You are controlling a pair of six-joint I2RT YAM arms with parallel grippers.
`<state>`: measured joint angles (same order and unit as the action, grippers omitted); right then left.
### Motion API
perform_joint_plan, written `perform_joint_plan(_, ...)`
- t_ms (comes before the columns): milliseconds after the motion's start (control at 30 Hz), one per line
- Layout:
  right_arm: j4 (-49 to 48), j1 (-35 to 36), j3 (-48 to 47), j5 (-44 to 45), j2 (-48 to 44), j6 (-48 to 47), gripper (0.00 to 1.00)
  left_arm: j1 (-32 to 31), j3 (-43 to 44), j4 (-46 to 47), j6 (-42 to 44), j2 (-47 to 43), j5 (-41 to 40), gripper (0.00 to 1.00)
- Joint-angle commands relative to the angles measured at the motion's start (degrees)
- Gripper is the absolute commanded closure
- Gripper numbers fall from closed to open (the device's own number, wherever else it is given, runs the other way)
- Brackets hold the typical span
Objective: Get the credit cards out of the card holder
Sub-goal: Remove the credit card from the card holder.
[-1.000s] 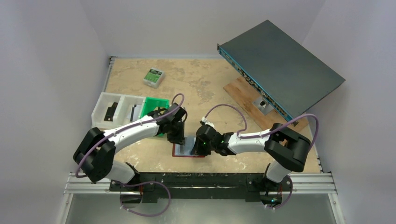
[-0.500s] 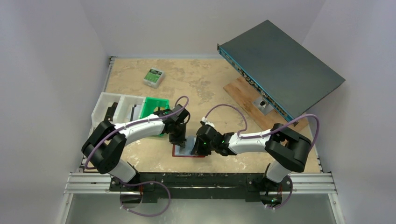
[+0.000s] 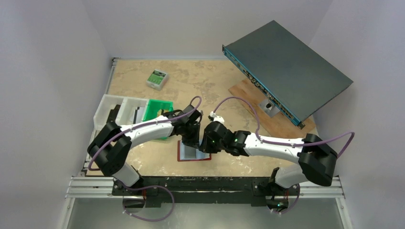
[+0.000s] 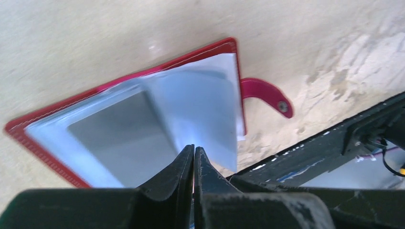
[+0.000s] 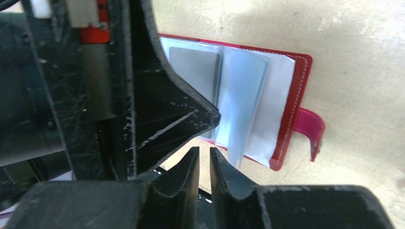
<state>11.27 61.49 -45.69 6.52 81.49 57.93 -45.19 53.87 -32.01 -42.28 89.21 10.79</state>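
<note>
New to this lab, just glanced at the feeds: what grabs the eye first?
The red card holder lies open at the front of the table, with the left gripper and right gripper hovering close together over its pale pockets. Behind, at the right, a dark switch box sits propped at a tilt.

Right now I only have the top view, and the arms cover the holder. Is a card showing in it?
Observer: Yes. The right wrist view shows a grey card in a pocket of the open holder.
Operator: Is the left gripper on that card?
Observer: No. The left gripper is shut, with its tips at a pale sleeve. I cannot tell whether it pinches the sleeve.
Operator: And the right one?
Observer: The right gripper has a narrow gap between its jaws and nothing in it.
</note>
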Motion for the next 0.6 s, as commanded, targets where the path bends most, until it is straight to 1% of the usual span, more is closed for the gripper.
perform_joint_plan(0, 4.6, 0.0, -0.6, 3.6, -3.2, -0.2, 0.85, -0.8, 3.3, 4.4, 0.0, 3.5, 4.2, 0.97)
perform_joint_plan(100, 4.6, 0.0, 0.5, 3.9, -4.6, 0.4, 0.85, -0.9, 4.2, 5.2, -0.5, 5.5, 5.3, 0.97)
perform_joint_plan(300, 3.4, 0.0, 0.3, 3.1, -3.0, 0.6, 0.86, -0.9, 5.3, 5.7, -0.6, 8.5, 6.9, 0.94)
perform_joint_plan(467, 0.4, 0.0, 1.0, 0.9, -1.2, 0.8, 0.87, -0.8, 5.4, 5.5, -1.0, 8.3, 7.2, 0.91)
perform_joint_plan(567, -1.1, 0.0, 1.0, 0.0, 0.2, 0.7, 0.88, -0.2, 5.3, 3.9, -0.4, 6.6, 6.0, 0.88)
